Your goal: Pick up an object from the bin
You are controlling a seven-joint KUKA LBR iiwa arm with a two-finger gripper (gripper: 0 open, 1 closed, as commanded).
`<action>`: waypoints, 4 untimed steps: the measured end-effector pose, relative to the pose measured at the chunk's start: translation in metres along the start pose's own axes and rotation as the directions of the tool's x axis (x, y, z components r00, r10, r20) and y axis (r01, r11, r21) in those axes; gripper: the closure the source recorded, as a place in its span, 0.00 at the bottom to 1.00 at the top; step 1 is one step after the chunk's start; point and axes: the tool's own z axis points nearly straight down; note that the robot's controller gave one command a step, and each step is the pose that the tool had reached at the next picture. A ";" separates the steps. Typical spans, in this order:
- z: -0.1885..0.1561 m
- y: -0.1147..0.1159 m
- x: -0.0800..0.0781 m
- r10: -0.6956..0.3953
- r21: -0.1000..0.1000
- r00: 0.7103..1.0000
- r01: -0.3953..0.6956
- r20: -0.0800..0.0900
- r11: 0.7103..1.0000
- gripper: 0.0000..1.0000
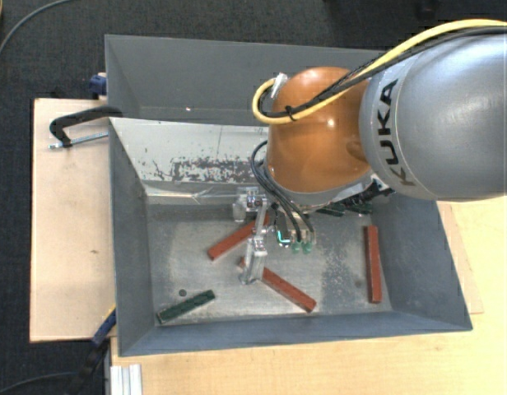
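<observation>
1. Grey metal bin (126, 237), sloped walls, few loose things on its floor.
2. KUKA arm (434, 113) with orange cover (319, 130), over the bin's middle.
3. Gripper (252, 271) low at mid-floor; can't tell if open or closed, or whether it has hold of anything.
4. Left red-brown bar (231, 243) and lower red-brown bar (288, 290) angle in, inner ends right beside the gripper.
5. Third red-brown bar (372, 263), by the right wall, well apart.
6. Dark green bar (186, 306), front left.
</observation>
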 end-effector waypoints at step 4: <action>0.135 -0.080 -0.094 -0.319 0.000 0.948 0.319 0.006 0.948 0.00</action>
